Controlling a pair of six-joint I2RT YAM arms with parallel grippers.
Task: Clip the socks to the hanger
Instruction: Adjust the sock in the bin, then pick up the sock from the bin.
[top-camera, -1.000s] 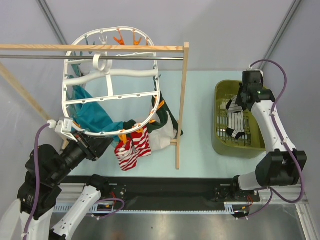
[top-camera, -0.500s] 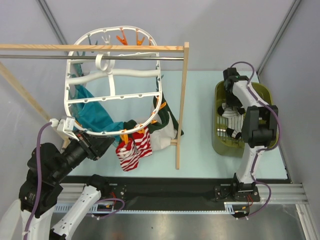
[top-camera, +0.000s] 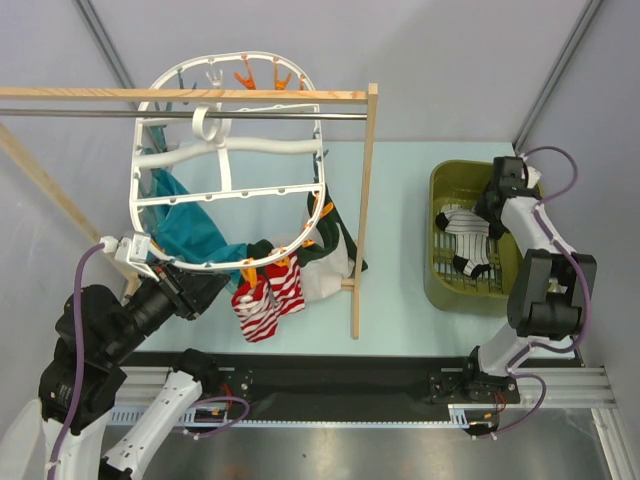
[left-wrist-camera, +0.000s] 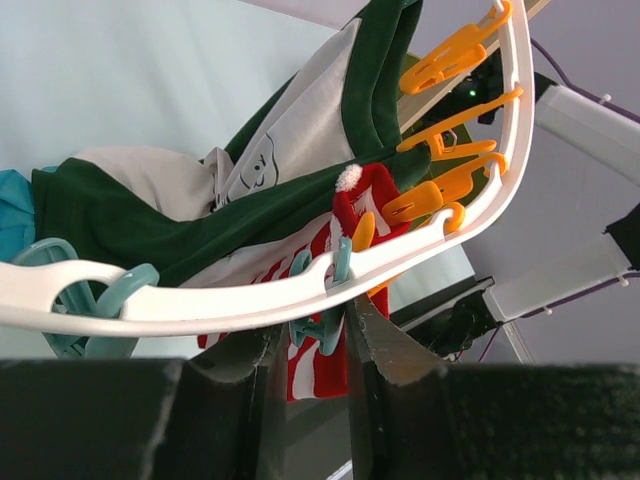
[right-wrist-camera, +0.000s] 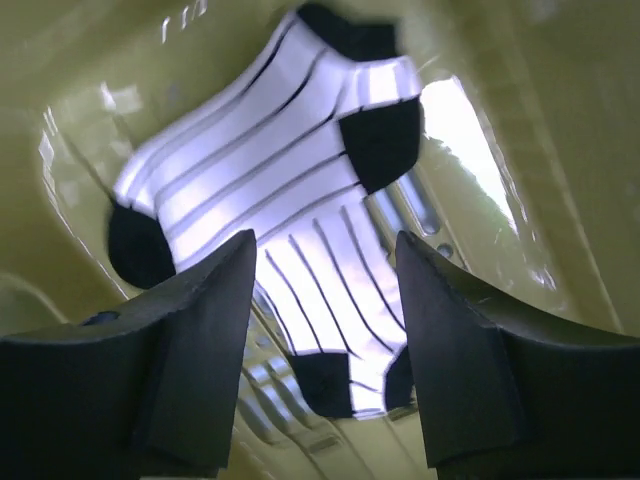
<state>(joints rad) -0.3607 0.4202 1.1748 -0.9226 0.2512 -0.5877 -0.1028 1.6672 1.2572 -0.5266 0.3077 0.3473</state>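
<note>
The hanger (top-camera: 318, 160), a white oval frame, hangs from the rod. Red-and-white socks (top-camera: 265, 300) dangle from clips on its near rim. My left gripper (top-camera: 222, 283) reaches up to that rim. In the left wrist view the gripper (left-wrist-camera: 312, 325) is shut on a teal clip (left-wrist-camera: 325, 300) under the hanger rim (left-wrist-camera: 200, 300), with a red-and-white sock (left-wrist-camera: 375, 200) behind it. Black-striped white socks (top-camera: 468, 235) lie in the olive basket (top-camera: 432, 270). My right gripper (top-camera: 487, 210) hovers over them, open (right-wrist-camera: 325, 245) and empty, with the socks (right-wrist-camera: 260, 170) just beyond its fingertips.
A wooden rack post (top-camera: 362, 210) stands between the hanger and the basket. A teal cloth (top-camera: 195, 230) and a dark green-and-white garment (top-camera: 335, 250) hang from the hanger. Orange clips (left-wrist-camera: 440, 195) line its rim. The basket wall (right-wrist-camera: 80, 80) closes in around the right gripper.
The right gripper went from shut to open while its arm swung about over the basket. The striped socks now lie spread differently. The left arm has not moved.
</note>
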